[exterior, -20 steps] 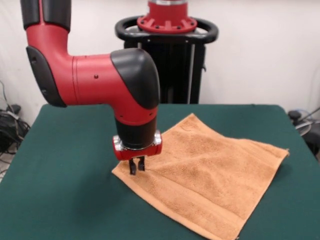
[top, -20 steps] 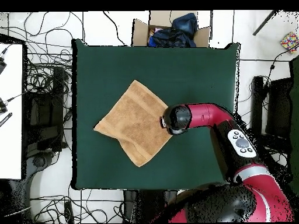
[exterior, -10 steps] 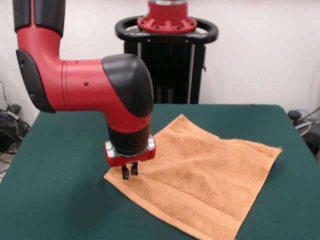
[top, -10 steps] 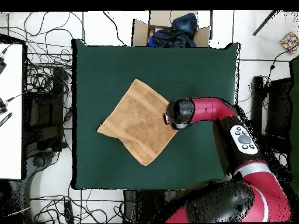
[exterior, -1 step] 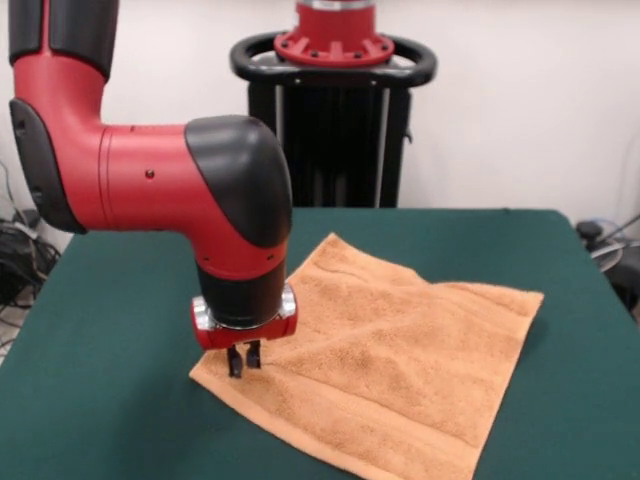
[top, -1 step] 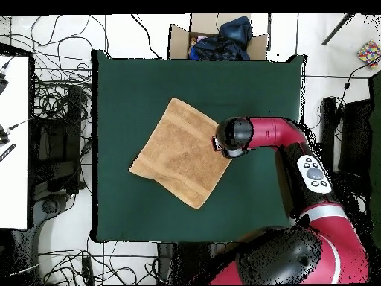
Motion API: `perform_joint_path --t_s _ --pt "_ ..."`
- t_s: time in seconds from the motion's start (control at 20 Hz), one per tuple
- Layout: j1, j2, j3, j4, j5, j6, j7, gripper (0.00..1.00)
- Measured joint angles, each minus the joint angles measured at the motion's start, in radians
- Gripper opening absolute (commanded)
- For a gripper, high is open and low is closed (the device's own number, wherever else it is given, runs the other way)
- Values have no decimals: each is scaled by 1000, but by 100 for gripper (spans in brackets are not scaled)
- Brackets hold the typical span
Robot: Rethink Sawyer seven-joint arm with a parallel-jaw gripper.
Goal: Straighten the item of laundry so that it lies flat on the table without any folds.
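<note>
Although the towel (exterior, -1 step: 385,365) lies mostly flat near the middle of the green table (exterior, -1 step: 120,330), its corner sits pinched under the gripper (exterior, -1 step: 243,361), fingers closed on the cloth. From that corner the sheet spreads diagonally away across the table. Ample bare tabletop surrounds it; cables and a cardboard box (top, -1 step: 216,39) lie beyond.

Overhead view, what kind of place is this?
Probably a robotics lab: a red robot arm works on a towel on a green table, with loose cables across the tiled floor.
</note>
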Motion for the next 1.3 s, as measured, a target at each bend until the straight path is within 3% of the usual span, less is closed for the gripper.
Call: perform_joint_path --t_s 0.7,1.25,1.3 --pt "0 50 31 -123 5 102 -159 0" --pt "0 56 36 -140 5 106 -172 0" --pt "0 56 36 -140 6 105 -172 100"
